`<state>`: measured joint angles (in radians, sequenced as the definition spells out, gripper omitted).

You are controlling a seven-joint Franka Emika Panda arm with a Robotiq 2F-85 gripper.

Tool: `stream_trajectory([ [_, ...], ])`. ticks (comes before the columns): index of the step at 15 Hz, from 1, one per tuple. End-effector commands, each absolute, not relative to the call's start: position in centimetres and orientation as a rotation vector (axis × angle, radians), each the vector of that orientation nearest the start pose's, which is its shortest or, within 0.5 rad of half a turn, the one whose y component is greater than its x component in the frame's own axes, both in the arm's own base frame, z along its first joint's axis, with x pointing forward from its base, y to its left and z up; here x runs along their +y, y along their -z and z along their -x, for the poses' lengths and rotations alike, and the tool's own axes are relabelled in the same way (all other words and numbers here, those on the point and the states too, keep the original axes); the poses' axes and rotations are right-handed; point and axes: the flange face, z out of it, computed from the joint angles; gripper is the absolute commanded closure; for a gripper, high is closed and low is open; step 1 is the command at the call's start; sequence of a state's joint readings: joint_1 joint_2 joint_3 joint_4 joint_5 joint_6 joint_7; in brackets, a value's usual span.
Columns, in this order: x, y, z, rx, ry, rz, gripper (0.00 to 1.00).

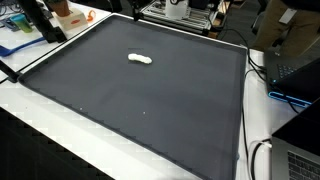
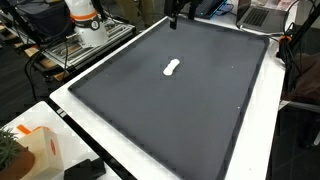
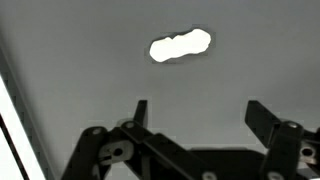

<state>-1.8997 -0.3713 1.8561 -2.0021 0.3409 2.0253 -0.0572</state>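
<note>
- gripper [image 3: 196, 112]: in the wrist view both fingers stand wide apart, nothing between them, nothing touching them
- white object [image 3: 181, 46]: small, lumpy, elongated, bright white; lies flat on the mat ahead of the fingers in the wrist view, well clear of both fingertips
- same white object in both exterior views [image 1: 140, 58] [image 2: 172, 68]: alone on the mat, roughly in the middle, nothing beside it
- dark mat [image 1: 150, 100]: large dark grey sheet covering most of the white table [image 2: 75, 115]; surface looks flat, edges lie on the table
- arm: only partly in view; the robot base [image 2: 84, 20] sits at the top edge in an exterior view, and the gripper itself is hard to pick out there
- height above the mat: gripper hangs over it, not in contact; cannot tell how high
- material of the white object: too overexposed to tell; could be cloth or soft putty, shape is irregular
- surroundings: clutter and cables [image 1: 262, 70] off the mat's edge, an orange-and-white box [image 2: 35, 150] at the table corner, all well apart from the white object
</note>
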Motion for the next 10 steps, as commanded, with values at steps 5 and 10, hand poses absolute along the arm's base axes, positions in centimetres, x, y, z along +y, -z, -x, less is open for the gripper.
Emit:
stream_trajectory([
  [5,1.0,-35.5,-61.5,0.045,-0.24,3.219,0.0],
  [10,-0.1,-34.2,-64.1,0.048,-0.246,3.253,0.0],
])
